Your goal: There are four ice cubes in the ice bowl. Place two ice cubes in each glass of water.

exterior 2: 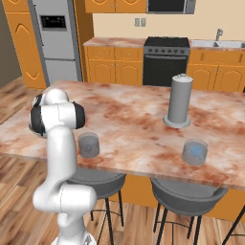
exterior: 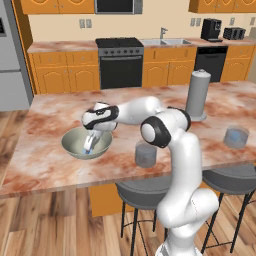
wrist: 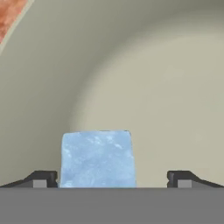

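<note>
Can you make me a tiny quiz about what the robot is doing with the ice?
1. True or false: the gripper is down inside the ice bowl.
2. What lies between the fingertips in the hand view? A) an ice cube B) a spoon C) a lemon
3. Fill in: the jaws are ____.

Key: 1 true; 2 A; 3 open, not yet closed on the cube.

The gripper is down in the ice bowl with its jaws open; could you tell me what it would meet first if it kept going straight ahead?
Most likely the ice cube between its fingertips, then the ice bowl floor behind it; depth is unclear.
</note>
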{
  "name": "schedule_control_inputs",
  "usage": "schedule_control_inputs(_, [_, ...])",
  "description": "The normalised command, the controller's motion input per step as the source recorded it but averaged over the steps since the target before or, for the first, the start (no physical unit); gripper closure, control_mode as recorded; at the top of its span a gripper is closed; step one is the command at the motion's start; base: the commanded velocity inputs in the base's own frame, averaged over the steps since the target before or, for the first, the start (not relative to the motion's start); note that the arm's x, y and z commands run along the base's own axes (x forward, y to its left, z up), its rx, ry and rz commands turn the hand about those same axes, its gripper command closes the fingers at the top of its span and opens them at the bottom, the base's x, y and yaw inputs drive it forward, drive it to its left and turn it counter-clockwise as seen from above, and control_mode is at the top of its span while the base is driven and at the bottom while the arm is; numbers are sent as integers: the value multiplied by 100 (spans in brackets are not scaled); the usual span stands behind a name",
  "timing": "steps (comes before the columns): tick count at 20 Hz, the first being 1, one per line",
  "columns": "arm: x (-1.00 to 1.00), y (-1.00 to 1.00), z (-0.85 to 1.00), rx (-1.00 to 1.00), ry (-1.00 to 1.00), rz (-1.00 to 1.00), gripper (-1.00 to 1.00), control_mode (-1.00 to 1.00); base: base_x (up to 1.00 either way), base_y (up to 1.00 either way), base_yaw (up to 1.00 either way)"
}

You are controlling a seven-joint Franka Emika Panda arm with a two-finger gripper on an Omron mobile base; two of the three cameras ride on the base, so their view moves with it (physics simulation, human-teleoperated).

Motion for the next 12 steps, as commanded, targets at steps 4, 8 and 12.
schedule_control_inputs(4, [0,2,-31,-2,1,0,-100,-100,0,0,0])
schedule_control_inputs(8, [1,2,-27,0,0,2,-100,-100,0,0,0])
schedule_control_inputs(12, [0,17,-24,-1,0,2,-100,-100,0,0,0])
